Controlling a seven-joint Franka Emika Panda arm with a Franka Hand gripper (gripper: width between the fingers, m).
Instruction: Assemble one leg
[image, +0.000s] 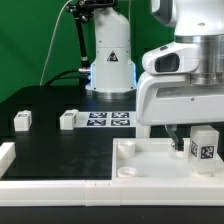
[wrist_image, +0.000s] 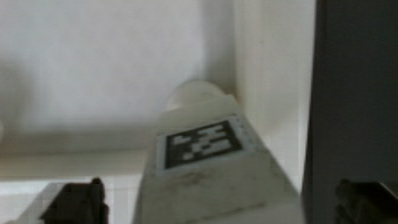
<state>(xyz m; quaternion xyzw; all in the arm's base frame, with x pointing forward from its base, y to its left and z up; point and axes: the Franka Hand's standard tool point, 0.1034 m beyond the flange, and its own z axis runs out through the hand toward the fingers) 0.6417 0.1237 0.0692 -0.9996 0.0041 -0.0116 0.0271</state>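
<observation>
- A large white square tray-like plastic part (image: 150, 162) with raised walls and a round corner socket lies on the black bench (image: 60, 150). It sits at the near edge of the bench, toward the exterior view's right.
- The leg (image: 205, 146), a small white plastic block with black-and-white square tags on at least two faces, stands over the tray-like part, at its end toward the exterior view's right. One tagged face is turned to the exterior camera.
- In the wrist view the leg (wrist_image: 201, 150) is seen from above, tag showing, against the pale inner walls of the tray-like part. Whether its foot touches the tray floor cannot be told.
- The pincer (wrist_image: 217, 208) of the white arm hangs directly above the tray-like part, and the leg sits between its two dark fingers (wrist_image: 75, 202).
- The fingers stand apart. In the wrist view a gap shows between each fingertip and the side of the leg, so nothing is clamped.
- Two more small white blocks (image: 22, 121) (image: 68, 119) rest on the bench. They are well apart from the tray-like part, toward the exterior view's left.
- The marker board (image: 108, 120), flat and white with several tags, lies on the bench behind the tray-like part, just beside the nearer of those two blocks.
- The arm's white base (image: 110, 55) stands farther back, behind the marker board.
</observation>
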